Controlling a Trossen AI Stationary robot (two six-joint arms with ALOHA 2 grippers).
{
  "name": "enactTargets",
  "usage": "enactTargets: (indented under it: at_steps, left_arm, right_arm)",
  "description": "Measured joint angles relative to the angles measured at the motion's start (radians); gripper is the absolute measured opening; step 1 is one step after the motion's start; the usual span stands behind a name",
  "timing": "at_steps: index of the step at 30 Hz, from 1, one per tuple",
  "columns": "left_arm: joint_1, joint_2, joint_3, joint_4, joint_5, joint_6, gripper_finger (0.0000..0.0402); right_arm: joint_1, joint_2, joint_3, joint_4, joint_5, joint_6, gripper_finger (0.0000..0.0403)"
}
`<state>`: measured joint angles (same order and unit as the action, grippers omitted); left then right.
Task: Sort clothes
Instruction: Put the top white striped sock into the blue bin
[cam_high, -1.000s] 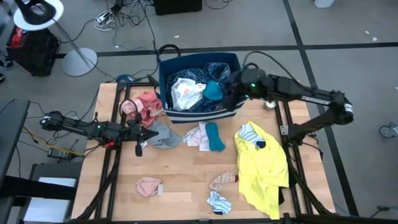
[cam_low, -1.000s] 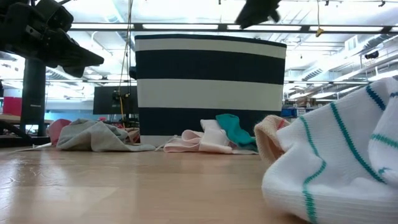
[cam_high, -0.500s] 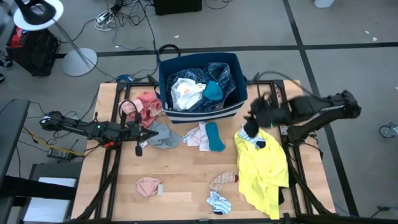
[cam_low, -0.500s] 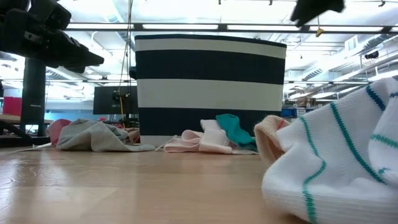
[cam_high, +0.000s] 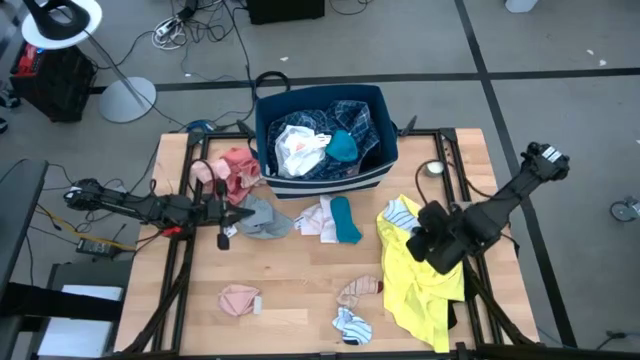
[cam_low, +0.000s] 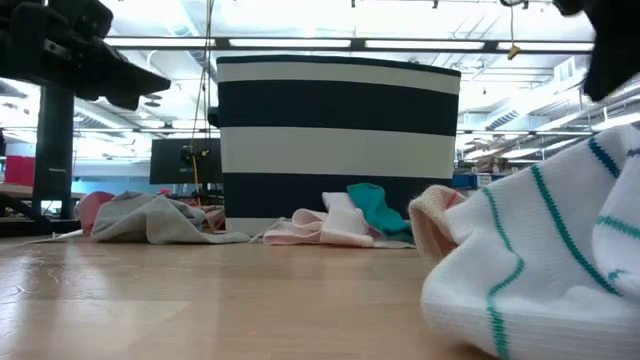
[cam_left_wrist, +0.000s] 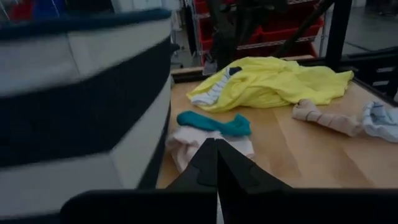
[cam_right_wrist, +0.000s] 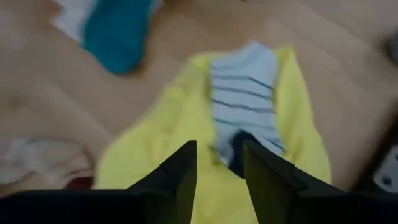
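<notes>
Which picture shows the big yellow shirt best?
The high view: the whole yellow shirt lies spread below the right gripper. The left wrist view shows it far off; the right wrist view shows part; the low view shows none.

Light wooden table, dark frame rails along both sides. Navy and white striped bin at far edge, centre. Pink garment and grey garment just left of bin. Pale pink piece touching teal sock in front of bin. Yellow shirt on right side. Small pink piece near front left. Beige sock and white striped sock at front centre.
</notes>
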<state>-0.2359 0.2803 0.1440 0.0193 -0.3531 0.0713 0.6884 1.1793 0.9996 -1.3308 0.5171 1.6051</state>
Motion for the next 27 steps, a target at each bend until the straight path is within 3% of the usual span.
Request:
enactTargets:
  at_steps: [8,16,21,23,27]
  left_arm:
    - [0.000,0.000,0.000,-0.010,0.011,-0.024,0.0001]
    - [0.000,0.001,0.000,-0.011,0.011,0.003,0.0001]
    - [0.000,0.001,0.000,-0.011,0.011,0.003,0.0001]
    - [0.000,0.001,0.000,-0.012,0.011,0.003,0.0001]
    - [0.000,0.001,-0.001,-0.014,0.010,0.003,0.0001]
  right_arm:
    - [0.030,0.004,-0.177,0.023,-0.098,0.221,0.0122]
    - [0.018,0.004,-0.333,0.232,-0.085,0.256,0.0124]
    - [0.000,0.004,-0.417,0.372,0.001,0.228,0.0118]
    - [-0.014,0.004,-0.424,0.394,0.012,0.198,0.0098]
    - [-0.042,0.004,-0.398,0.386,0.018,0.114,0.0017]
